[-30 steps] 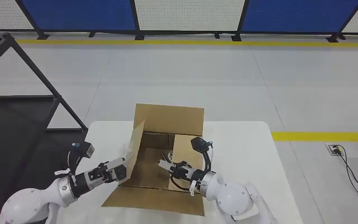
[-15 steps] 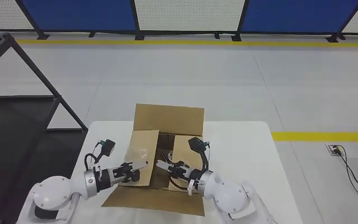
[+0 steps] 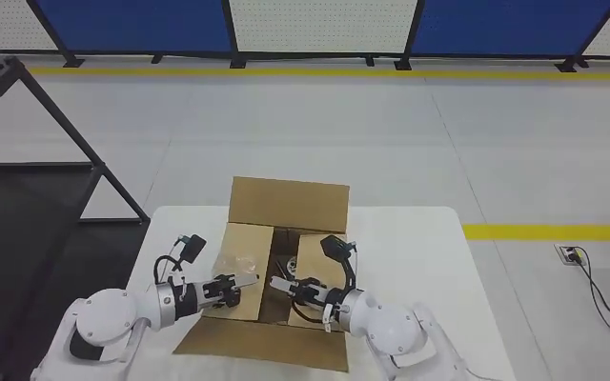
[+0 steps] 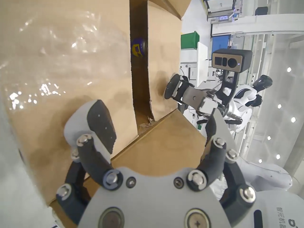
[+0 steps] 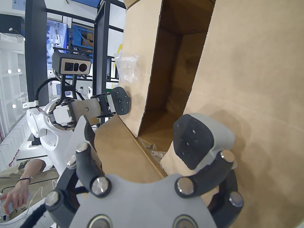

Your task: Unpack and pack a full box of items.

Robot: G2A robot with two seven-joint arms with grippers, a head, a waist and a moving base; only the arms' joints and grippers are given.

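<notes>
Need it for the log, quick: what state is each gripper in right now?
Left gripper: open, holding nothing.
Right gripper: open, holding nothing.

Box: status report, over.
Left gripper open, right gripper open, both at box. Side flaps nearly shut, gap between. Plastic bag on one flap.

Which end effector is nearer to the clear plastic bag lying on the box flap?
Left. The left end effector is at the same flap that carries the clear plastic bag, right beside it. The right end effector is farther off, at the opposite flap.
</notes>
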